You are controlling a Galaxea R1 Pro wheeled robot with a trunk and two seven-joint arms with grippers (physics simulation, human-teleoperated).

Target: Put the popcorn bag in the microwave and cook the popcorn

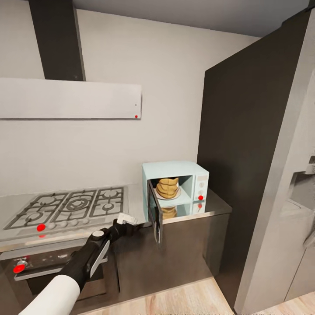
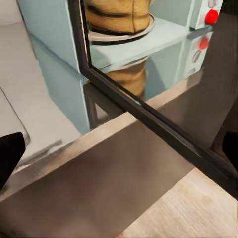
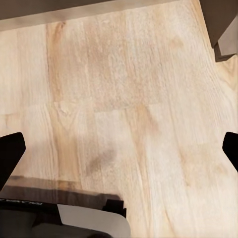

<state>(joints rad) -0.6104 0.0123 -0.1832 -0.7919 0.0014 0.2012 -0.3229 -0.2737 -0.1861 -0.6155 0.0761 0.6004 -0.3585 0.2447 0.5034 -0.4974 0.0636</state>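
Note:
The pale mint-blue microwave [image 1: 175,168] stands on the grey countertop [image 1: 216,205] with its dark glass door [image 1: 154,214] swung open toward me. The tan-gold popcorn bag [image 1: 167,187] sits upright inside on the round plate. My left gripper [image 1: 131,221] hovers at the counter's front edge, just left of the open door, open and holding nothing. In the left wrist view the bag [image 2: 116,12] rests on the plate [image 2: 124,37] behind the door's edge [image 2: 148,119], with my left gripper [image 2: 119,153] spread wide. My right gripper [image 3: 119,151] is open over the wood floor.
A gas hob [image 1: 70,205] lies left of the microwave, under a flat white hood [image 1: 70,98]. The built-in oven [image 1: 43,262] sits below the hob. A tall dark cabinet [image 1: 245,153] rises right of the microwave, with a grey appliance [image 1: 288,197] beyond it.

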